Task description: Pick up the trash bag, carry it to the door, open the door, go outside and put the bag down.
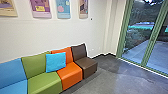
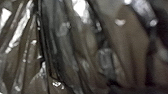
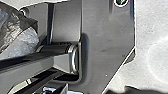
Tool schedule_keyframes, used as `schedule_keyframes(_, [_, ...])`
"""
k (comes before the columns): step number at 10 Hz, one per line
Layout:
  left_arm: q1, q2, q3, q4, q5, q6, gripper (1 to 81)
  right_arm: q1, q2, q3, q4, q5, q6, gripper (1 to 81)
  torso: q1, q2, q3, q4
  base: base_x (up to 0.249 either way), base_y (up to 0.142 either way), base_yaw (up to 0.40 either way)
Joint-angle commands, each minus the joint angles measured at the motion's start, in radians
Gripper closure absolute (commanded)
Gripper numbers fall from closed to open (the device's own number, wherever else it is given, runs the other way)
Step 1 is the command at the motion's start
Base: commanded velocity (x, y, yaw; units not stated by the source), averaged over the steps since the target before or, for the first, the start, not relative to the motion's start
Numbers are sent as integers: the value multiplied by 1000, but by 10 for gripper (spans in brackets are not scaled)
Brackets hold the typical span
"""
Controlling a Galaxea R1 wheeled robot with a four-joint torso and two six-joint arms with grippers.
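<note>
Crinkled, shiny plastic of the trash bag (image 2: 62,45) shows very close in the left wrist view, with dark folds and bright glints. Part of the same see-through bag (image 3: 22,37) appears in the right wrist view, beside the robot's dark plate. Behind green framing, the glass door (image 1: 157,47) stands at the right of the head view, and a paved path shows through the glass. How the fingers of either gripper stand cannot be made out.
A row of blue, green, orange and brown seats (image 1: 70,76) runs along the white wall, with a light blue cushion (image 1: 55,62) on it. Posters (image 1: 63,8) hang above. Grey floor (image 1: 110,77) stretches between the seats and the glass.
</note>
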Motion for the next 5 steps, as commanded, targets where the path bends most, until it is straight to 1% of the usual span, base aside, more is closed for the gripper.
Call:
schedule_keyframes(1, [-44, -1, 5, -9, 90, 4, 811, 47, -1, -2, -6, -65, -2, 10, 0, 0, 0, 0, 0, 0, -301])
schedule_keyframes(5, [-44, 0, 5, -6, 91, 4, 811, 44, -1, -7, -17, -67, -2, 10, 0, 0, 0, 0, 0, 0, -305])
